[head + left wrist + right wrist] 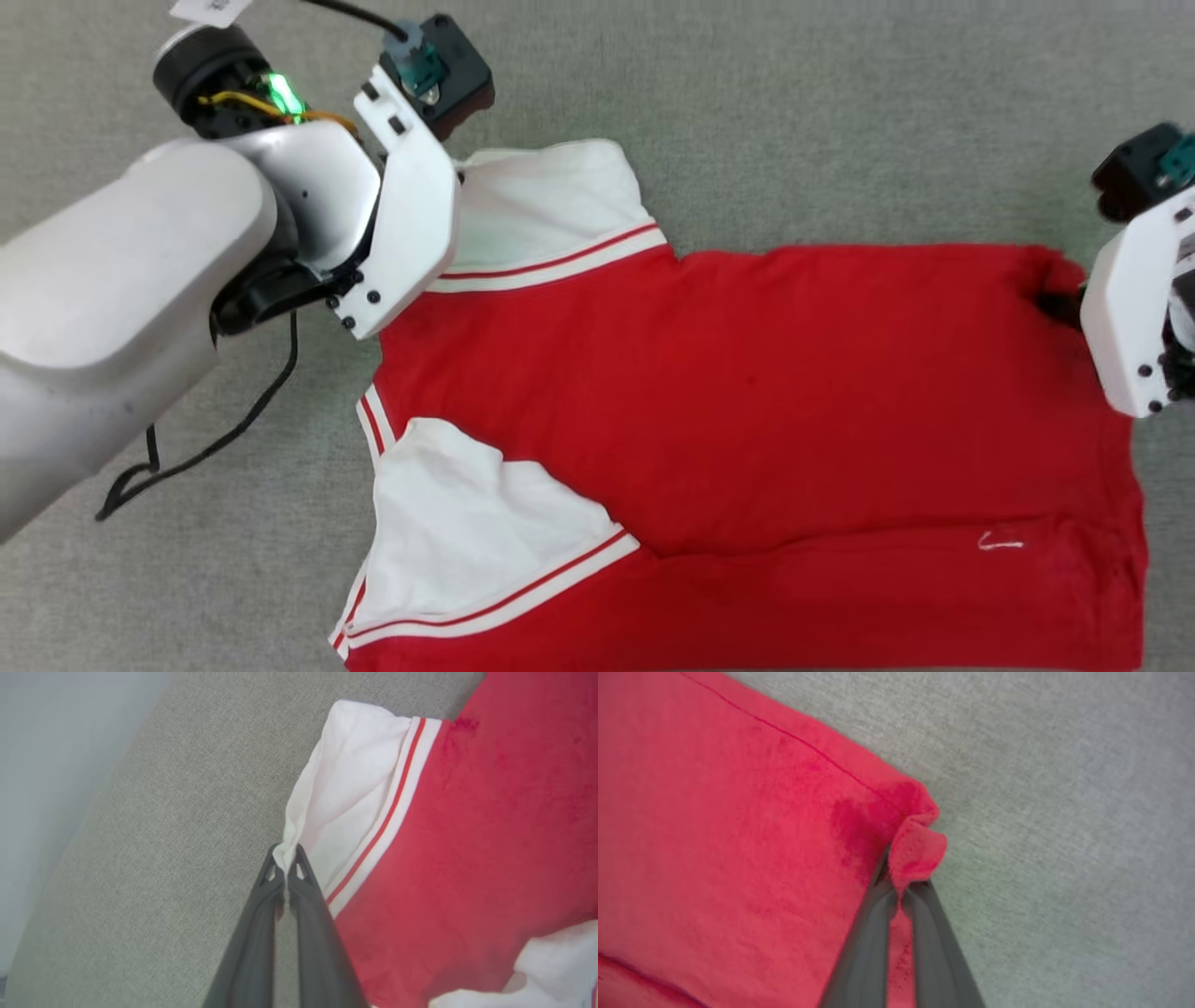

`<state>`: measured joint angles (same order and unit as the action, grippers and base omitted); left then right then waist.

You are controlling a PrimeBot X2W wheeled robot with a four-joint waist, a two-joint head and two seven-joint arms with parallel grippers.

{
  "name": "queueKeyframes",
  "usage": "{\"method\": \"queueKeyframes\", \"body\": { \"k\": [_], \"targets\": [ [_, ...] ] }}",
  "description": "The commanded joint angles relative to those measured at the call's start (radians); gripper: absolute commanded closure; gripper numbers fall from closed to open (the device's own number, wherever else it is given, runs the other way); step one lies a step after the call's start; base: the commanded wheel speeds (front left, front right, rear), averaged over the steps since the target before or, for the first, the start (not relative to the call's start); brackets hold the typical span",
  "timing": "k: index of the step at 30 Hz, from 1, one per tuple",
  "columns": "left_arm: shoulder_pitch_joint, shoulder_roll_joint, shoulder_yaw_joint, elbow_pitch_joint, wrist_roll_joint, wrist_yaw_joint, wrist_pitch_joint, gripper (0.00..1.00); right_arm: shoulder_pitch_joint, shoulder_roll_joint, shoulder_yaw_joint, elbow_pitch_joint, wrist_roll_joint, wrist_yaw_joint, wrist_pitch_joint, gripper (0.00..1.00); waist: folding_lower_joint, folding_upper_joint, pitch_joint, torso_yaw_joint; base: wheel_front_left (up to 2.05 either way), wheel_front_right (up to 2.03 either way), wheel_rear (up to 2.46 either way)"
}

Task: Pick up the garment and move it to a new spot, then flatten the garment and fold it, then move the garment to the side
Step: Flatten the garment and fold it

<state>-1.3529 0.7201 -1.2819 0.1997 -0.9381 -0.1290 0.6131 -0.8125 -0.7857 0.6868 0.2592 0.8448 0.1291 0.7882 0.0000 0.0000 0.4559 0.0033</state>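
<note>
**Both far corners pinched, shirt flat on the cloth**

The soft red jersey T-shirt (747, 392) with white short sleeves and red-and-white stripe trim lies spread on the grey woven surface (840, 112). Its sleeves are toward the robot's left and its hem toward the right. The near edge looks folded over along a long crease.

- **Left gripper** (285, 870): clamped on the edge of the far white sleeve (350, 779), with cloth bunched between the dark tips.
- **Right gripper** (901, 884): closed on the far hem corner (920, 851), which curls up over the fingertips.

**Handling, my guess:** a light, limp knit with no stiffness. It should sag between the two holds and stretch if one side leads. Both pinches are thin and could slip. The stitched edges at sleeve and hem seem the surest places to grip. Lifting both ends together should keep the far edge taut.
</note>
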Motion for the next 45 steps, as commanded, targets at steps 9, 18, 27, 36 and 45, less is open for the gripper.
{"method": "queueKeyframes", "body": {
  "k": [9, 18, 27, 36, 45],
  "targets": [
    [0.113, 0.018, 0.001, -0.004, -0.056, 0.000, -0.060, 1.00, 0.090, -0.053, 0.051, -0.029, 0.017, 0.001, -0.165, 1.00, 0.0000, 0.0000, -0.191, 0.001, 0.00, 0.00, 0.00],
    [0.267, 0.095, 0.001, -0.107, -0.066, 0.023, -0.064, 1.00, 0.238, -0.104, 0.060, -0.061, 0.018, 0.001, -0.280, 1.00, 0.0000, 0.0000, -0.315, 0.018, 0.00, 0.00, 0.00],
    [0.553, 0.176, 0.001, -0.248, -0.063, 0.077, -0.041, 1.00, 0.476, -0.132, 0.042, -0.089, 0.010, 0.001, -0.361, 1.00, 0.0000, 0.0000, -0.375, 0.037, 0.00, 0.00, 0.00],
    [0.724, 0.149, 0.001, -0.208, -0.052, 0.111, -0.097, 1.00, 0.556, -0.051, 0.033, -0.016, -0.030, 0.001, -0.400, 1.00, 0.0000, 0.0000, -0.317, 0.019, 0.00, 0.00, 0.00],
    [0.727, 0.145, 0.044, -0.184, 0.024, 0.147, -0.270, 0.00, 0.571, -0.052, -0.043, -0.015, -0.030, 0.001, -0.516, 0.00, 0.0000, 0.0000, -0.344, 0.026, 0.00, 0.00, 0.00]
  ]
}}
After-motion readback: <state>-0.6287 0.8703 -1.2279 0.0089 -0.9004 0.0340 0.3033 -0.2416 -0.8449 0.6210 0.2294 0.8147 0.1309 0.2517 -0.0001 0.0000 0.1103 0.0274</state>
